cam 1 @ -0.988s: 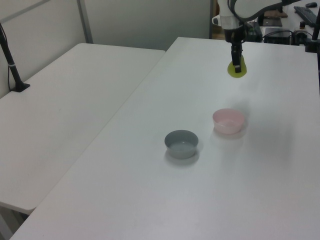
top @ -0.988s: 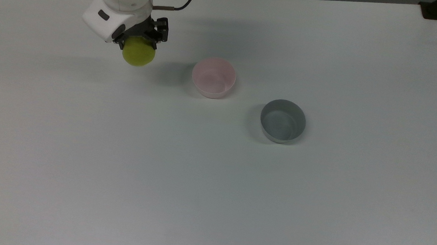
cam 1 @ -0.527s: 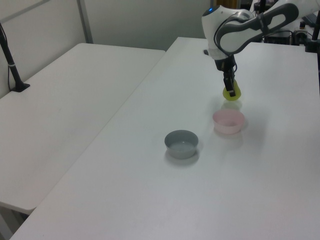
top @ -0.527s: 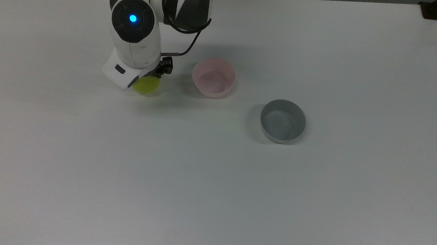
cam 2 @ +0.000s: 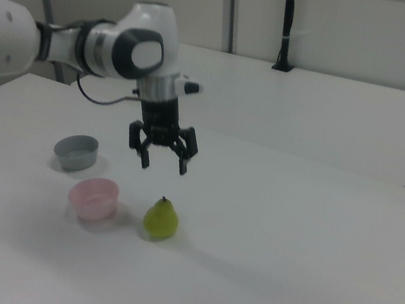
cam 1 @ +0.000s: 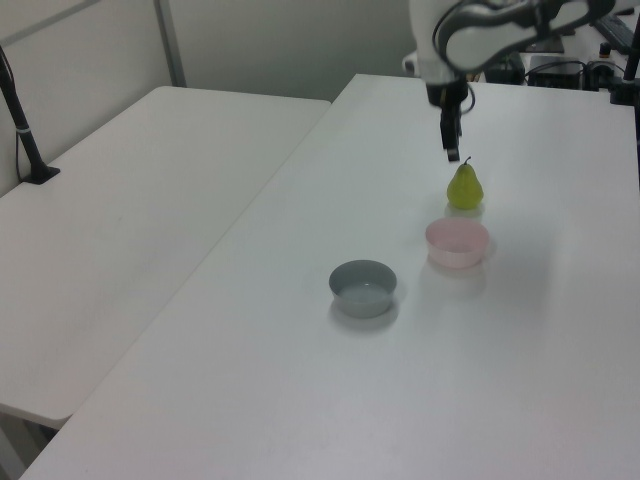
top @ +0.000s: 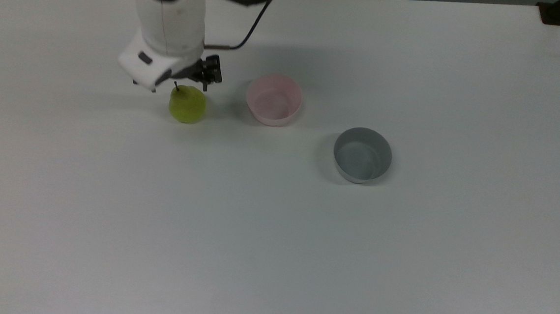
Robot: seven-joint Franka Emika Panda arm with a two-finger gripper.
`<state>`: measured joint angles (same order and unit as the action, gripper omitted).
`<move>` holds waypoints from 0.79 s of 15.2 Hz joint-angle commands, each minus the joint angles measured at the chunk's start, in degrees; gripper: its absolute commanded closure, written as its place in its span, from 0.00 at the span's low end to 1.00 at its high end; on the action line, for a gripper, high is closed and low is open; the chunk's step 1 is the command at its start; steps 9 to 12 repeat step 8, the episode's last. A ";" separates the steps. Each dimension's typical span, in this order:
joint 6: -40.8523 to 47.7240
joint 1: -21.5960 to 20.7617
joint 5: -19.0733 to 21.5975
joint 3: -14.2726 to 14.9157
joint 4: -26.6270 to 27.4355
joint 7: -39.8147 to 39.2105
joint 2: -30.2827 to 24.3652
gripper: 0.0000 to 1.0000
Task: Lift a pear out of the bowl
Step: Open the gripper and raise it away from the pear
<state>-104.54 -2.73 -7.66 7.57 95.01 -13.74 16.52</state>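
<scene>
White table [top: 274, 235]: arm reaches down, hand [cam 2: 162, 161] spread apart, hovering above upright pear [cam 2: 162, 220] beside pink bowl [cam 2: 93, 198].

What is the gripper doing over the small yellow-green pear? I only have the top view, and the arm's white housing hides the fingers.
Observer: In the right view the gripper is open. Its two fingers are spread and hang above the small yellow-green pear, with air between them.
Operator: So is the pear lifted or down?
Observer: Down. The right view shows it standing upright, stem up, on the white table, with its shadow meeting its base.
Operator: How high is the gripper over the stem?
Observer: Low. In the left view the fingertips end just above the stem tip, slightly toward the left view's left.
</scene>
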 commanded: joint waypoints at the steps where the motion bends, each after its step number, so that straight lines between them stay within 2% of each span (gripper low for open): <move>1: 1.97 -0.96 0.46 0.52 1.93 4.77 -7.89 0.00; 4: 4.60 -0.96 1.33 0.52 1.93 9.16 -10.97 0.00; 12: 5.40 -0.43 1.94 0.52 1.84 10.13 -11.25 0.00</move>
